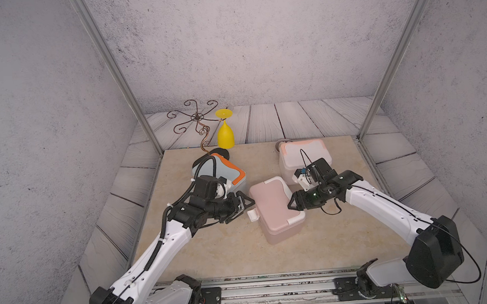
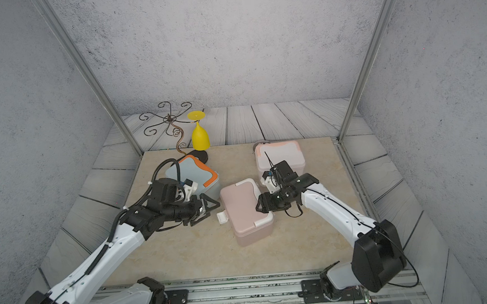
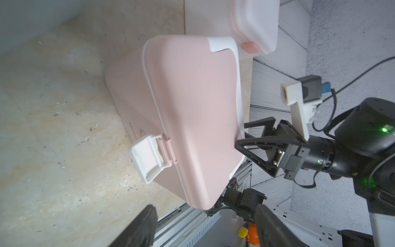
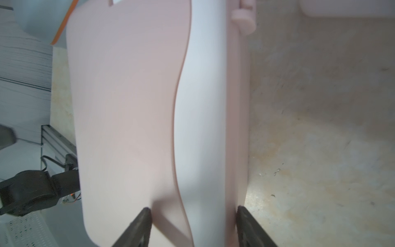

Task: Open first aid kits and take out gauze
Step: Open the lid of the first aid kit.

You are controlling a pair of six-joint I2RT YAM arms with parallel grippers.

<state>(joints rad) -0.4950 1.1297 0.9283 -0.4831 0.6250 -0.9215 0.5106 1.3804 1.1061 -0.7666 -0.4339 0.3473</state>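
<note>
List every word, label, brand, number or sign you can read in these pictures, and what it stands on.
Side wall of the pink first aid kit, left wrist view: one faint printed line beside an oval mark, too blurred to read.
No other text shows in any view.

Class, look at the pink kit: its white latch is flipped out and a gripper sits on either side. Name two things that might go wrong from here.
1. The right gripper straddles the pink kit's rim on one side only, while the left gripper is open and apart from it. Pulling up may tilt or drag the whole box instead of raising the lid.
2. The white kit stands close by, so a dragged box might bump it.
</note>
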